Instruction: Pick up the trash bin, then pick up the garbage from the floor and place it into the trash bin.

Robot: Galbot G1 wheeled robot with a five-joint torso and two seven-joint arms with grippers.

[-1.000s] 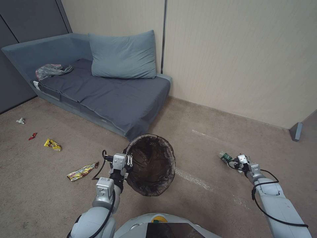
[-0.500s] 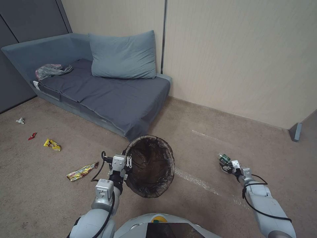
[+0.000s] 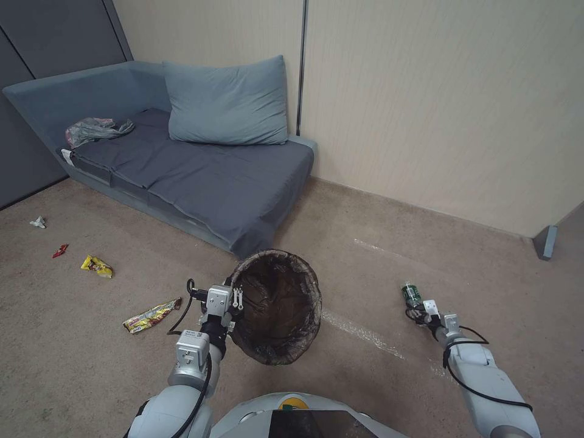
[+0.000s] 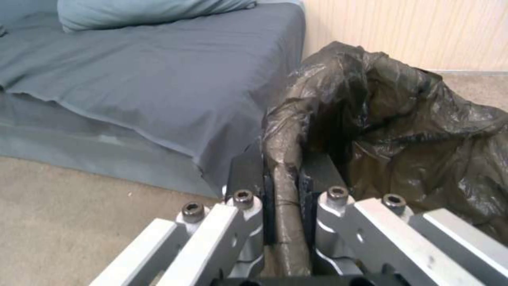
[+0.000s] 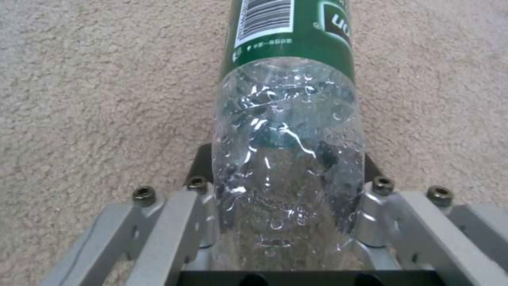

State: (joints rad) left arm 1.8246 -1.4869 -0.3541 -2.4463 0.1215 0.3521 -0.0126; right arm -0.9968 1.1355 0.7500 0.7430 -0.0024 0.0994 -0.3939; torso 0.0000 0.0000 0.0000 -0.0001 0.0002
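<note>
Brown-lined trash bin — left gripper clamped on rim, right gripper gripping clear bottle.

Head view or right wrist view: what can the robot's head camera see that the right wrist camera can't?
Head view alone: the left gripper pinching the trash bin rim, the sofa, and wrappers on the floor. Right wrist view alone: the barcode on the label and droplets inside the bottle. Both: the right gripper shut on the bottle, over carpet.
</note>
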